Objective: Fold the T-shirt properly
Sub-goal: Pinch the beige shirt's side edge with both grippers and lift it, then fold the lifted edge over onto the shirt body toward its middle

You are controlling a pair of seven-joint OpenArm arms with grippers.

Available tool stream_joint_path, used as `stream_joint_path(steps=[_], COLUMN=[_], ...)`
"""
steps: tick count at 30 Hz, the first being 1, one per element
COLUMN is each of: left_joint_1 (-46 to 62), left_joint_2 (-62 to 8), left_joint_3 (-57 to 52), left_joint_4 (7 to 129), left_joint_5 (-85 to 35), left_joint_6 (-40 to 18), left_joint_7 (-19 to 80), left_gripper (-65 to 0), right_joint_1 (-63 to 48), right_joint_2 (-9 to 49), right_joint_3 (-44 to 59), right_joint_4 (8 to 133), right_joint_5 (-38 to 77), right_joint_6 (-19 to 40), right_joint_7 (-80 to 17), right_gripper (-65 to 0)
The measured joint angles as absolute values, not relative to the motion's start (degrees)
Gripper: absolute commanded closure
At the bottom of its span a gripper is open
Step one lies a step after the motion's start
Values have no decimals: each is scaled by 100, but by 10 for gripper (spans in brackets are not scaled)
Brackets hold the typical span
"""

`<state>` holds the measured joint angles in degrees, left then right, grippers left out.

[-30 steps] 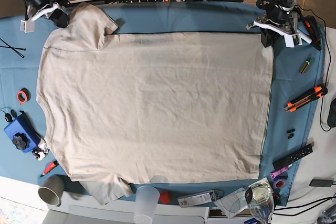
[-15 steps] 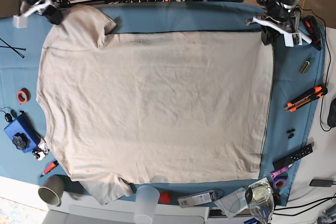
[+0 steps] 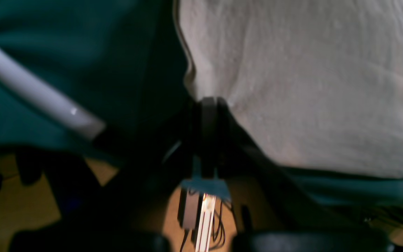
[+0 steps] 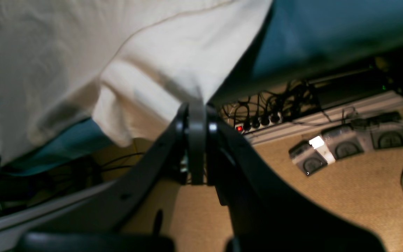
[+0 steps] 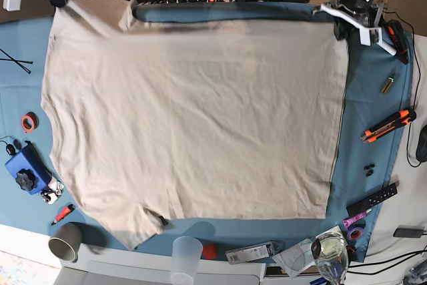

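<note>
On the blue cloth point(image 5: 373, 65) covering the table: orange knife point(image 5: 388, 125), black remote point(image 5: 372, 199), red tape roll point(image 5: 28, 122), blue device point(image 5: 27, 168) and grey cup point(image 5: 65, 241) along the margins; clear cup point(image 5: 187, 256) at the near edge; beyond the far edge, tan carpet point(image 4: 327, 196), a power strip point(image 4: 257, 124) and tangled cables; T-shirt point(image 5: 193, 118), beige, short-sleeved, spread flat across most of the cloth, hem toward the base view's right, sleeves at its left; compared with a second ago, the far edge is drawn up and back toward the far table edge, the far sleeve is pulled out straighter, both grippers are higher in the base view, and the near sleeve sits further in from the near edge; fabric plain, lightly creased, far edge taut between the two grips, with a shadow beneath it; left gripper point(image 3: 208, 105) closed on the far hem corner; right gripper point(image 4: 196, 108) closed on the far sleeve, cloth bunched at the pinch.
</note>
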<state>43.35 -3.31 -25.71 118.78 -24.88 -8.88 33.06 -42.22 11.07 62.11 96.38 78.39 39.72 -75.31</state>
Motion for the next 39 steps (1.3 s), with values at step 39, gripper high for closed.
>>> stream_joint_path(steps=[39], left_joint_1=[3962], left_joint_2=[-336], left_joint_3=[-3616], left_joint_4=[12014], left_joint_5=[-3452], left_joint_6=[-961], left_joint_7=[3664], left_gripper=[0], right_joint_1=[-2950], right_joint_2=[1599], right_joint_3=[6237], right_joint_4=[9642], right_joint_5=[6726], right_joint_6=[3990], right_joint_7=[-7185], right_gripper=[0])
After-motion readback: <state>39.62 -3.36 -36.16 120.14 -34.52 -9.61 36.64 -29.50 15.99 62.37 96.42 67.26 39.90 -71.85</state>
